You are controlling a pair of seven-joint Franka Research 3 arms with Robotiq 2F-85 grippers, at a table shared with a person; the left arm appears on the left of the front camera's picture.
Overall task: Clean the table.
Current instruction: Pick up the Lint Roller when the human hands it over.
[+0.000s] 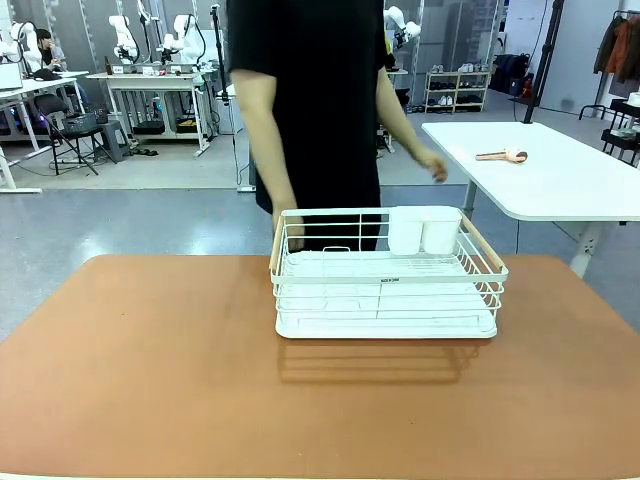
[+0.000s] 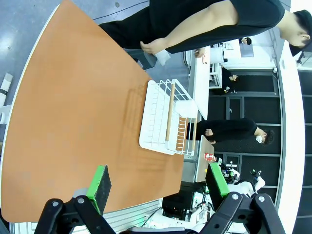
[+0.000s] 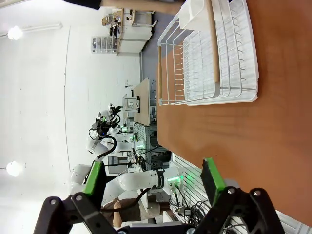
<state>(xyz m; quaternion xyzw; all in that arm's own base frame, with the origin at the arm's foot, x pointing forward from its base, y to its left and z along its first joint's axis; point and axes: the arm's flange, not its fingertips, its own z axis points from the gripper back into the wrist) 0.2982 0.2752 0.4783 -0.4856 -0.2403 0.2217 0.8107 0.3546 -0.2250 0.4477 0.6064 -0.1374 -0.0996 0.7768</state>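
We see the bench (image 1: 150,380), its reddish-brown top carrying one thing: a white wire rack (image 1: 385,290) that stands near the far edge, a little toward the right-hand corner. A white holder (image 1: 424,230) sits in the rack's far right corner. The rest of the top looks bare, and we cannot make out crumbs or stains on it. A person (image 1: 310,100) stands at the far edge with one hand (image 1: 287,215) just behind the rack's far left corner (touching it or not, we cannot tell). The other hand (image 1: 436,166) hangs free, well apart from it.

The left tool (image 2: 158,184) hovers by the near edge with its fingers spread wide and nothing between them. The right tool (image 3: 152,178) is likewise spread and empty, looking along the bench toward one end of the rack.

We judge the rack is what is left to clear. The main danger is the hand by the rack, since a tool reaching for the far rim could strike or pinch it. The rack is wide and its wires thin, so a pinch by one tool on one rim could let it tilt, drag on the top or shed the holder. A push instead of a lift could slide it over the far edge toward the person
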